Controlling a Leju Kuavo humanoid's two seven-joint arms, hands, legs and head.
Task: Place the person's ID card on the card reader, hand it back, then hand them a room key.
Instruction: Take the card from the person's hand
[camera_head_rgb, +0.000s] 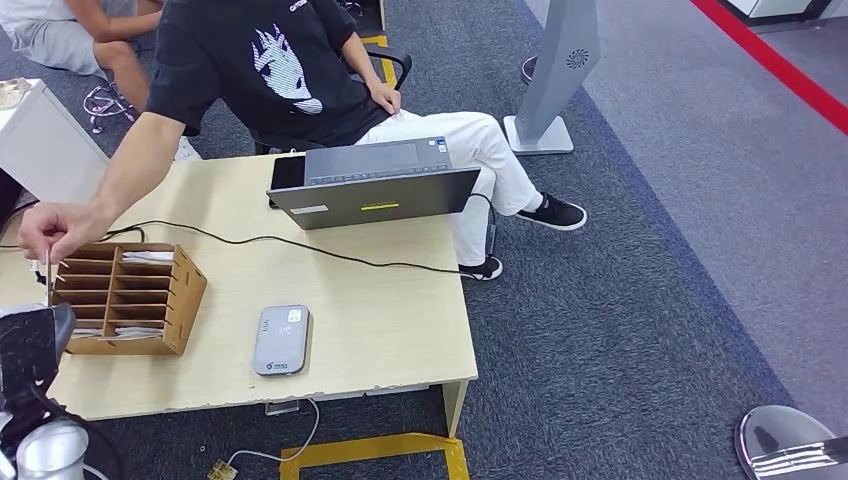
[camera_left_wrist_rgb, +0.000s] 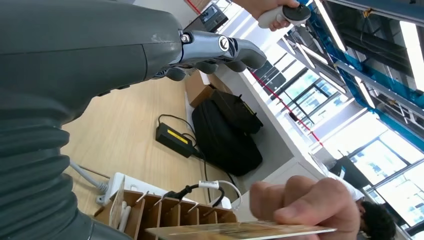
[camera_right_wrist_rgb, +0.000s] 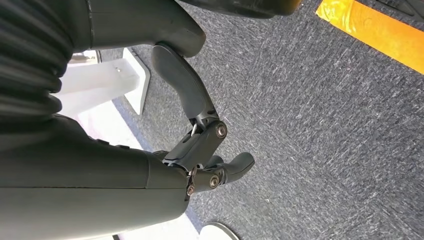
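A seated person reaches across the table and holds the ID card (camera_head_rgb: 48, 268) edge-on just above the wooden key rack (camera_head_rgb: 125, 298). In the left wrist view the card (camera_left_wrist_rgb: 240, 231) is pinched in the person's fingers (camera_left_wrist_rgb: 300, 200). My left hand (camera_head_rgb: 30, 350) sits at the table's near left corner, below the card and apart from it; its fingers (camera_left_wrist_rgb: 215, 50) are bent and hold nothing. The grey card reader (camera_head_rgb: 281, 340) lies flat near the table's front edge. My right hand (camera_right_wrist_rgb: 205, 150) hangs over the carpet with nothing in it; its arm (camera_head_rgb: 790, 445) is out of the head view.
An open laptop (camera_head_rgb: 375, 185) stands at the table's far side, and a black cable (camera_head_rgb: 300, 245) runs across the middle. A black bag (camera_left_wrist_rgb: 225, 132) and a power adapter (camera_left_wrist_rgb: 172, 136) lie beyond the rack. A grey stand (camera_head_rgb: 550, 80) is on the carpet at the right.
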